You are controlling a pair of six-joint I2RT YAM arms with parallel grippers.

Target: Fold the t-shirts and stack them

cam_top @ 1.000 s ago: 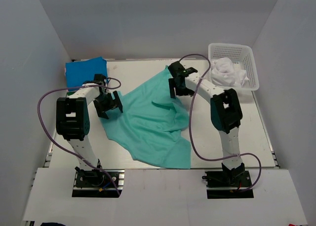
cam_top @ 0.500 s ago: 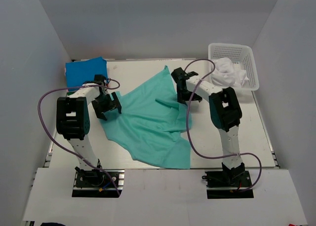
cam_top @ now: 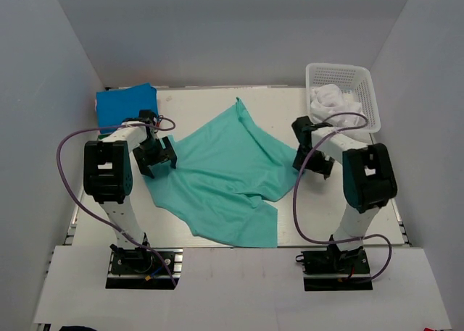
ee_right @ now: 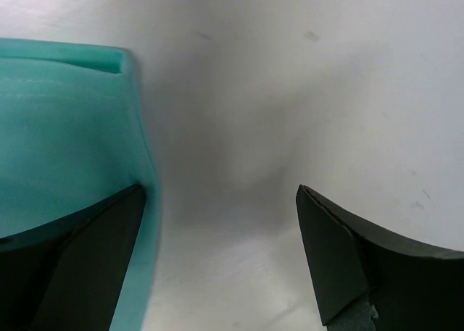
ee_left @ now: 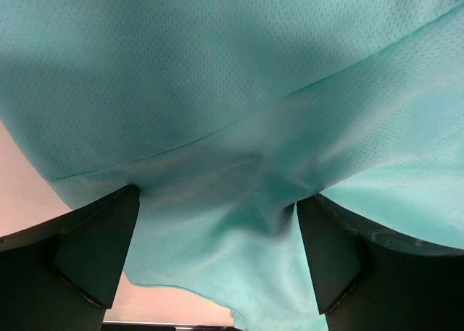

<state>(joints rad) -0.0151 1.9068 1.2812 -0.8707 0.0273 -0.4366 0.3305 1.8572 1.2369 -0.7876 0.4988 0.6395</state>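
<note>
The bench (cam_top: 203, 99) fills the middle of the top view. Across its centre the teal shirt (cam_top: 225, 179) lies spread but rumpled, its left edge hidden under the left arm, while a folded blue shirt (cam_top: 127, 105) sits at the upper left and a white shirt (cam_top: 333, 103) lies bunched in the basket (cam_top: 341, 74) at the upper right, its shape hard to read. The left fingers (ee_left: 94, 251) stand spread wide over the teal shirt's left edge with unpinched cloth between them and their tips in full view, and the right fingers (ee_right: 348, 258) are also released, over bare bench just right of the shirt's hem, holding nothing.
</note>
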